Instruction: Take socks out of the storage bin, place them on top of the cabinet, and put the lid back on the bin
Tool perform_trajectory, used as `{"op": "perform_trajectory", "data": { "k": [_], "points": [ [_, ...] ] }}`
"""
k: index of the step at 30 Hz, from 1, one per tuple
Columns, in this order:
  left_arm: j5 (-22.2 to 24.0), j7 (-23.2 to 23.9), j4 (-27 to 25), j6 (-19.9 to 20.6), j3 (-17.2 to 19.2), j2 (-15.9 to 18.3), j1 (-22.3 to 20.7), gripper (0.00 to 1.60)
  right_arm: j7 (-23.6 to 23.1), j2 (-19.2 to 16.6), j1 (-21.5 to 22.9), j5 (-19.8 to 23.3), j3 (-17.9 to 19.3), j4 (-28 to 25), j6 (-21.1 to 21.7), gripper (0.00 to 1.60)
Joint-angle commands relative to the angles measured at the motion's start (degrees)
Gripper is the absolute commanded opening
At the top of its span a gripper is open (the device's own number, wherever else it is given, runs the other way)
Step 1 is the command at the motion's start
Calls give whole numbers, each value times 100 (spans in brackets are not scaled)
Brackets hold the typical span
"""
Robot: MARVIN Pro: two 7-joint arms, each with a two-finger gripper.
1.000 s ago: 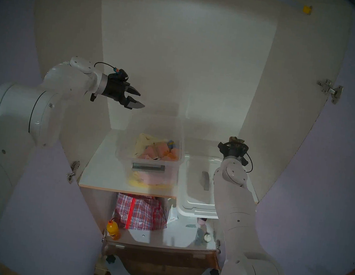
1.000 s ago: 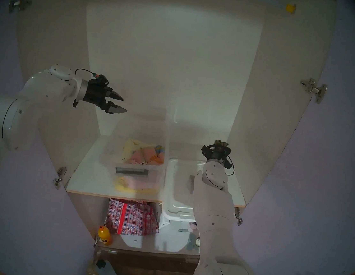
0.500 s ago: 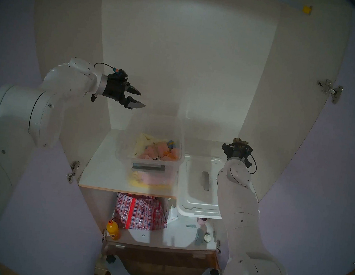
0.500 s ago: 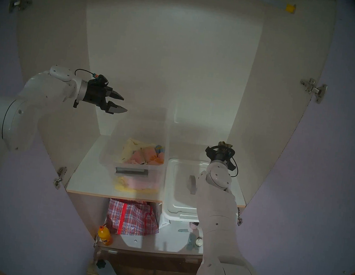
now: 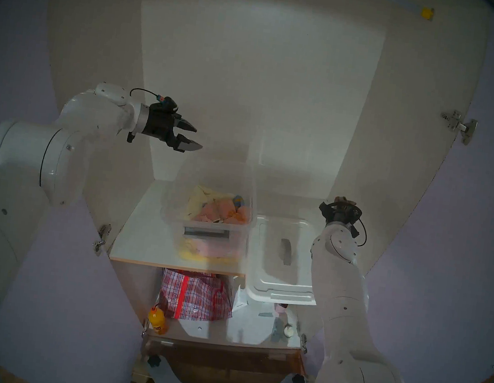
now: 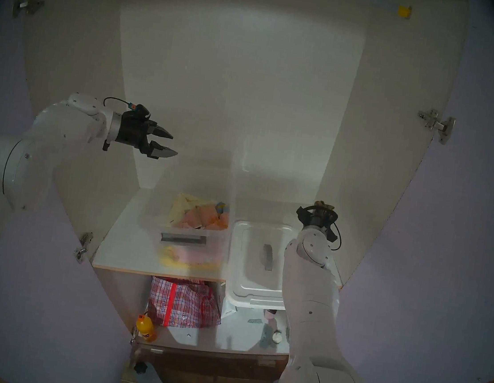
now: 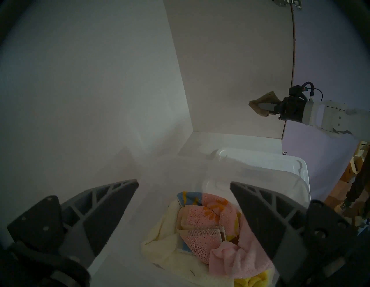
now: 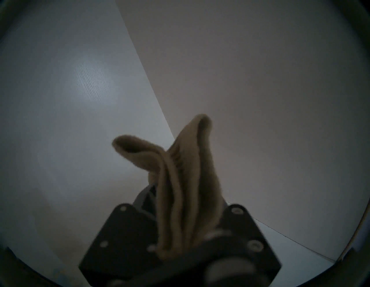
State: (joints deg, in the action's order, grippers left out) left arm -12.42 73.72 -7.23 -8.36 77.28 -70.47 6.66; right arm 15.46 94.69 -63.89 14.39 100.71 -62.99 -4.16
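The right gripper (image 7: pixel 266 107) is clamped on the socks (image 7: pixel 262 103), a folded khaki bundle that sticks out past its fingertips; it hangs in the air near the cabinet's (image 5: pixel 253 78) right inner wall, above the far right part of the shelf (image 5: pixel 147 236) and well clear of the board. From the right wrist view the socks (image 8: pixel 186 180) fan out in two flaps against the white walls. The left gripper (image 5: pixel 195 138) hangs higher on the left side, its jaws wide apart and holding nothing, aimed down toward the bin (image 5: pixel 209 234). The bin stands uncovered in the middle of the shelf, with pink, yellow, orange and blue cloths (image 7: pixel 210 230) inside. The lid (image 5: pixel 275 277) lies flat just to the right of the bin, its grey handle up, its near edge jutting over the shelf's front. Under the shelf sit a red-checked bag (image 5: pixel 195 298) and an orange bottle (image 5: pixel 158 321). Both lilac doors stand open.
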Motion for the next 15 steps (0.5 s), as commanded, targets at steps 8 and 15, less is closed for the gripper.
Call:
{"op": "perform_trajectory", "data": {
  "k": [8, 15],
  "points": [
    [77, 14, -119, -121, 131, 2, -174, 160, 37, 91, 87, 83, -20, -63, 42, 0],
    [76, 14, -118, -188, 192, 4, -157, 160, 133, 165, 10, 151, -3, 50, 88, 0]
  ]
}}
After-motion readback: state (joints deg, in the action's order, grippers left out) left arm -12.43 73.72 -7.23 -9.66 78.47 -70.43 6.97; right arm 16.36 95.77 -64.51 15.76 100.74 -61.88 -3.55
